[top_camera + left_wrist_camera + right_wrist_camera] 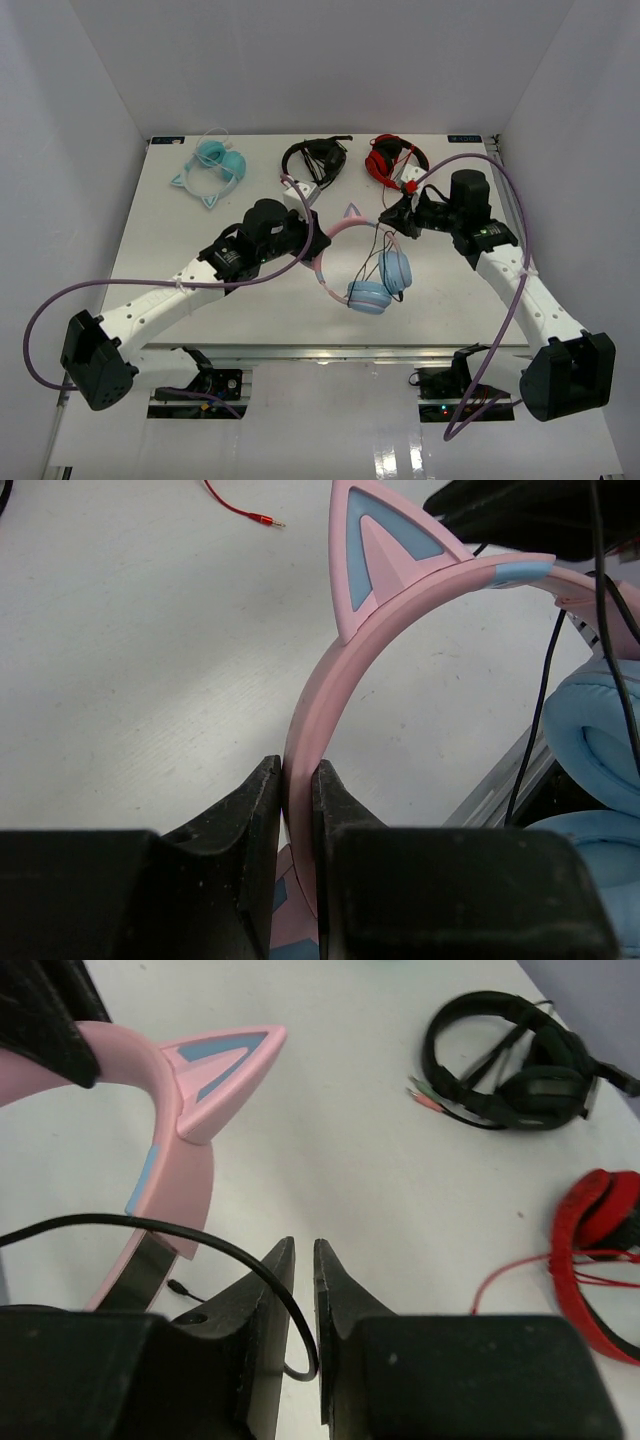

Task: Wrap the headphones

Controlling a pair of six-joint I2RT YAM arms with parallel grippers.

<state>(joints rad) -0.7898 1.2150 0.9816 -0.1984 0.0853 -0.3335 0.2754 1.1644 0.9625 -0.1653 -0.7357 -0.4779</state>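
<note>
The left gripper (298,775) is seen closest, its jaws clamped on the pink headband (330,680). Held up above the table's middle are the headphones (372,293), whose blue ear cups are turned toward the near edge. The right gripper (305,1250) is set just beside the headband's other side, jaws slightly apart, with the thin black cable (150,1225) passing through the gap. Black headphones (315,160), red headphones (393,158) and teal headphones (212,168) are lined along the far edge.

headphones (369,294) | pink cat-ear band, blue cups | above mid-table | black cable trailing
</note>
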